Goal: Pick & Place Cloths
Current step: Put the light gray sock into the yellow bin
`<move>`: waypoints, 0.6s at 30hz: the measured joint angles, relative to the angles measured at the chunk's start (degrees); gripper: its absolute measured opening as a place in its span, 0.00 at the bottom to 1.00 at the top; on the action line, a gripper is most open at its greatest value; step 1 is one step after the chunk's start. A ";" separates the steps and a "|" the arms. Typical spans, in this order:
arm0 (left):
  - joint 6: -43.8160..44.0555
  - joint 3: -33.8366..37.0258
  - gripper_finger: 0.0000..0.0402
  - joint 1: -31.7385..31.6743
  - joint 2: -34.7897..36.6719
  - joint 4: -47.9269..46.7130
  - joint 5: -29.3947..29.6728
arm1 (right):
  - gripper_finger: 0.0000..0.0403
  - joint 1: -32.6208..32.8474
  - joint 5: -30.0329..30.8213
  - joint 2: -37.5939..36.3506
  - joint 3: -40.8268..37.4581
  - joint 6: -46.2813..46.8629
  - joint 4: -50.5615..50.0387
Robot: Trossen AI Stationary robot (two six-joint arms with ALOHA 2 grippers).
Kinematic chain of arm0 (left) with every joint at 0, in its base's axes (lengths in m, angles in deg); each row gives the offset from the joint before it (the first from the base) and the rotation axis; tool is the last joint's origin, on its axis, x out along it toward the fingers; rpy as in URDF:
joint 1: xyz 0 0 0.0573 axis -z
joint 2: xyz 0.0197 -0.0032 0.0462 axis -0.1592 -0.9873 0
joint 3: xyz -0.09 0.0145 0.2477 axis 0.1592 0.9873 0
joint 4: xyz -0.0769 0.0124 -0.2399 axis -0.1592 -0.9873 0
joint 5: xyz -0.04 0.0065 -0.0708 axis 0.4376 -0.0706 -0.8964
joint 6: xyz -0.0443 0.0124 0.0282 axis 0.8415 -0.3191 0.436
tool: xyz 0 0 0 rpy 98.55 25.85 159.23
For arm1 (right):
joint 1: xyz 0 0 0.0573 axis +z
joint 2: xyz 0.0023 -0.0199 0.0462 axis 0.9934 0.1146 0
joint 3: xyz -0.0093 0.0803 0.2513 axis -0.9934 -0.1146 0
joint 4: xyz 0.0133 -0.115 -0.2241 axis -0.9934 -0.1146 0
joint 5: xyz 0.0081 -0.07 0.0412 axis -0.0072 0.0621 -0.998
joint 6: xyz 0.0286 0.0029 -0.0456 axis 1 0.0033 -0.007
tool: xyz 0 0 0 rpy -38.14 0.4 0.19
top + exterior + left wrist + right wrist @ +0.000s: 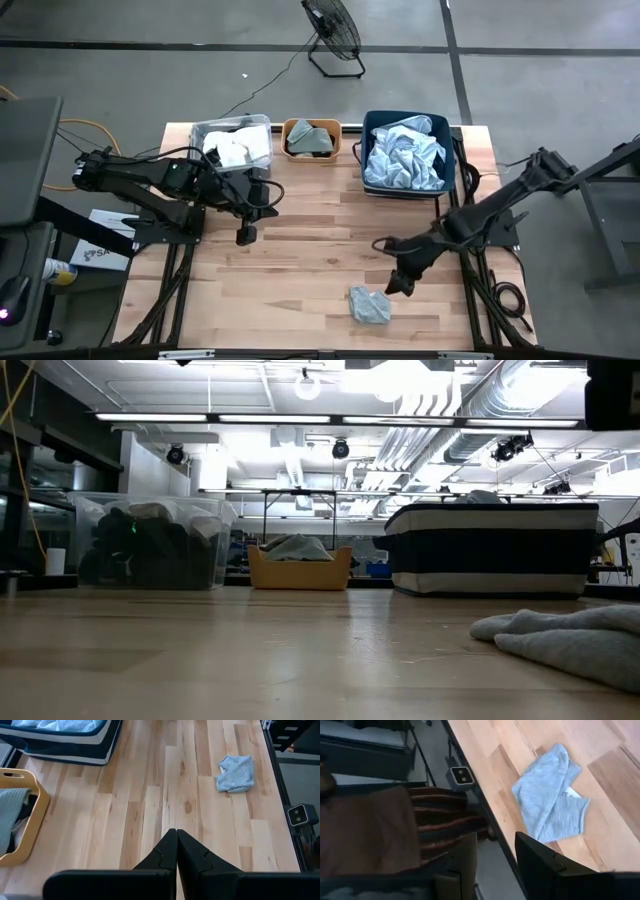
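A black floor fan (333, 35) stands on grey concrete floor (520, 90); bright ceiling strip lights (300, 418) overhead.

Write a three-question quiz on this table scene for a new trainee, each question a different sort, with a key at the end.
1. True or false: the small grey-green cloth lies inside the orange bin.
2. Multiple choice: which bin holds the large pale blue cloth? A) the clear bin B) the orange bin C) the navy bin
3. Fill in: the left gripper has its fingers ____, while the right gripper hangs near the small cloth.

Key
1. False; it lies loose on the table, near the front edge.
2. C
3. shut
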 joint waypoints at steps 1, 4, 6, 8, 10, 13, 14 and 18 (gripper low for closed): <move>0.00 0.00 0.00 0.00 0.00 0.01 0.00 | 0.31 0.42 0.71 1.05 0.00 0.01 0.72; 0.00 0.00 0.00 0.00 0.00 0.11 0.00 | 0.31 1.82 3.17 4.27 -0.02 -2.93 2.85; 0.00 0.00 0.00 0.00 0.00 0.14 0.05 | 0.31 2.90 4.14 6.48 -0.02 -7.31 6.34; 0.00 0.00 0.00 -0.01 0.00 0.14 0.15 | 0.31 4.24 3.71 8.59 -0.02 -14.85 10.14; 0.00 0.00 0.00 -0.01 0.00 0.14 0.15 | 0.31 5.50 2.96 10.34 -0.02 -23.58 13.36; 0.00 0.00 0.00 0.00 0.00 0.14 0.15 | 0.31 7.04 2.06 12.62 -0.02 -32.22 14.57; 0.00 0.00 0.00 -0.02 0.00 0.14 0.15 | 0.31 7.32 1.95 13.54 -0.02 -33.24 14.46; 0.00 0.00 0.00 0.00 0.00 0.12 0.15 | 0.31 8.20 2.25 17.41 -0.02 -37.92 14.70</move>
